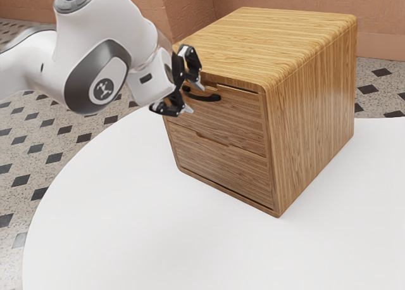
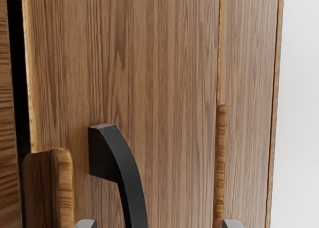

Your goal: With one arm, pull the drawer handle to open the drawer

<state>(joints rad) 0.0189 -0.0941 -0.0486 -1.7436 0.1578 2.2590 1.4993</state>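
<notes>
Black gripper (image 1: 195,98) stands with jaws wide open, straddling the black drawer handle (image 1: 209,99) without clamping it. Handle location: 10 o'clock on the top drawer (image 1: 237,119) of the wooden cabinet (image 1: 310,113).

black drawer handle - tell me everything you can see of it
The black curved drawer handle is a matte, dark bar, perhaps metal or plastic, bowed out from the top wooden drawer front. In the wrist view its square-cut end meets the wood and the bar arcs away from it. It lies horizontally near the front's upper edge. The black two-finger pincer is open, straddling the handle's end nearest the arm with one finger above and one below. Neither finger seems to touch it.
</notes>
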